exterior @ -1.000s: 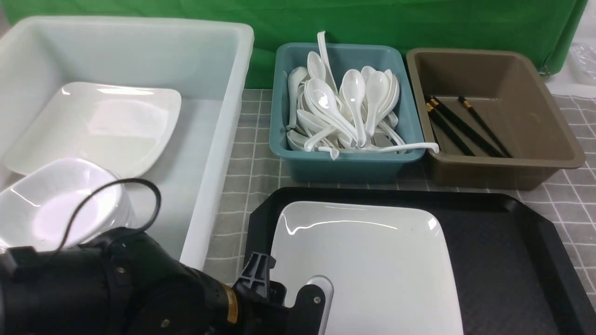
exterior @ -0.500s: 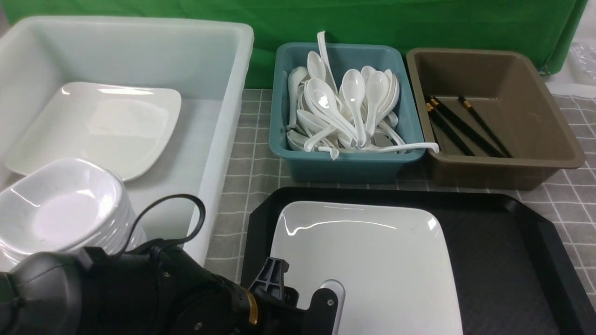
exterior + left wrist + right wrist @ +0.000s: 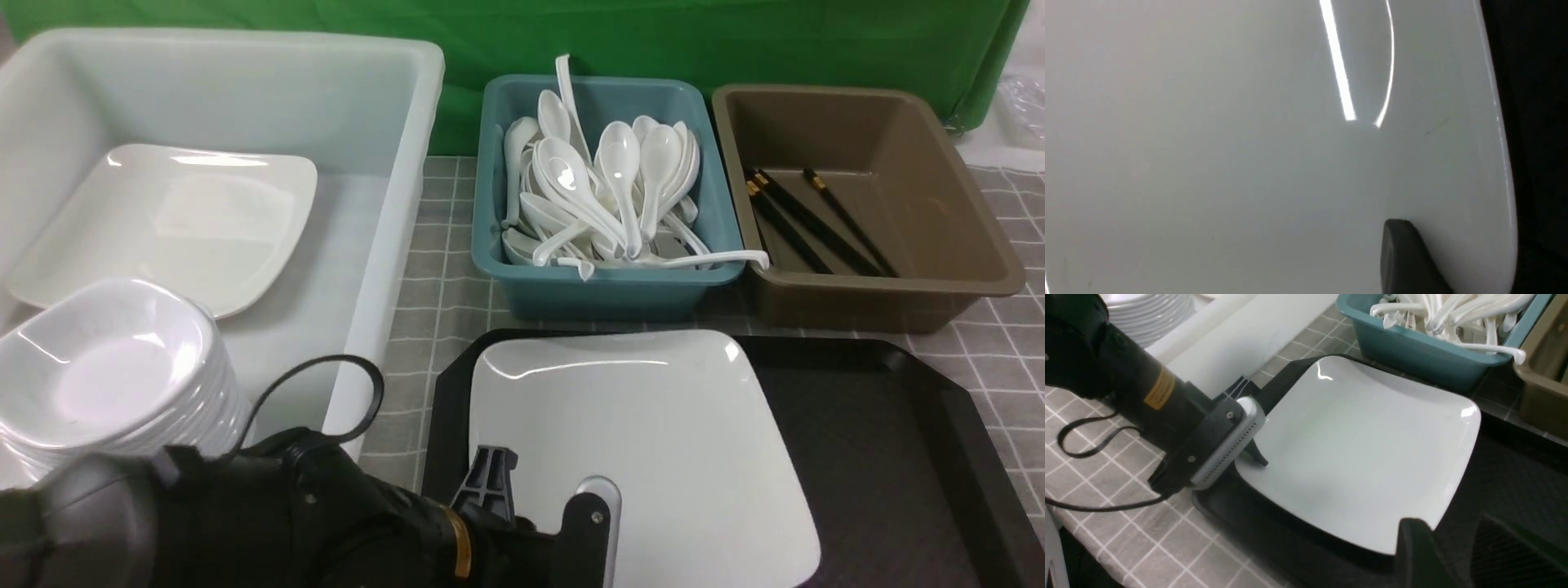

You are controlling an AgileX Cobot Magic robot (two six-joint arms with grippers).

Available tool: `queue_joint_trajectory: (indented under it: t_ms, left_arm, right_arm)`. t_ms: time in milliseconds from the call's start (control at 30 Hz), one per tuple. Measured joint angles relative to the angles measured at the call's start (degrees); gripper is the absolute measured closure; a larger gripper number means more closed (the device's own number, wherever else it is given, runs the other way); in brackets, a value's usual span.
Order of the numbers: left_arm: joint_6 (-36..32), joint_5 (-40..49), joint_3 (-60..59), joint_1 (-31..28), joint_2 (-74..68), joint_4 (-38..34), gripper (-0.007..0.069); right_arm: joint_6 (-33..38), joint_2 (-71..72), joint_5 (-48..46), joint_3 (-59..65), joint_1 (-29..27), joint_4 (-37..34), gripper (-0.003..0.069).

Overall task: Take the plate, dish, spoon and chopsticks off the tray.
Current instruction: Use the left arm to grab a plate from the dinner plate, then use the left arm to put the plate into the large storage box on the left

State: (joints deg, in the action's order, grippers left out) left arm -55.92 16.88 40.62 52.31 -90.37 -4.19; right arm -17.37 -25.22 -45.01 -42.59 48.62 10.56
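left hand (image 3: pixel 1254 456): low, jaws closing on plate (image 3: pixel 1355 449) edge | right hand (image 3: pixel 1449 551): jaws apart, empty

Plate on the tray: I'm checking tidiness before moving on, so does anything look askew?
Yes. The plate sits twisted, its far edge over the far rim of the tray, with the left claw closing on its near-left edge.

A green cloth backdrop (image 3: pixel 735 41) hangs well beyond the left pincer (image 3: pixel 1255 457). The worktop (image 3: pixel 441 278) beneath and around it wears grey cloth with white grid lines.
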Motion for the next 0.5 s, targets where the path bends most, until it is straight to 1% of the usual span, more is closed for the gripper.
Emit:
queue_joint_trajectory:
  t_ms: [67,133,167,200,233,333,400,500]
  left_arm:
    - [2.43,3.88,0.55,3.24,4.05,-0.05,0.0473]
    - [5.91,7.51,2.48,6.54,9.81,0.01,0.0542]
    - [7.53,9.05,3.60,7.60,12.22,0.08,0.0564]
    - [7.87,9.35,3.60,7.79,12.23,0.08,0.0568]
    - [9.92,12.30,5.49,8.76,15.83,0.14,0.0589]
    - [13.15,17.51,8.44,9.03,20.68,0.14,0.0594]
    - [14.98,23.05,11.43,9.09,25.52,0.14,0.0594]
    - [15.71,25.62,13.47,9.07,28.37,0.28,0.0594]
  right_arm:
    - [-0.14,0.00,1.32,0.00,0.00,0.00,0.0425]
    - [-0.21,0.00,3.95,0.00,0.00,0.00,0.0425]
    - [-0.43,0.00,5.22,0.00,0.00,0.00,0.0425]
    - [-0.44,0.00,5.49,0.00,0.00,0.00,0.0425]
    - [-0.83,0.00,7.21,0.00,0.00,0.00,0.0426]
    - [-1.10,0.00,8.60,0.00,0.00,0.00,0.0447]
    - [-1.12,0.00,8.90,0.00,0.00,0.01,0.0503]
    - [-1.12,0.00,9.02,0.00,0.00,0.01,0.0554]
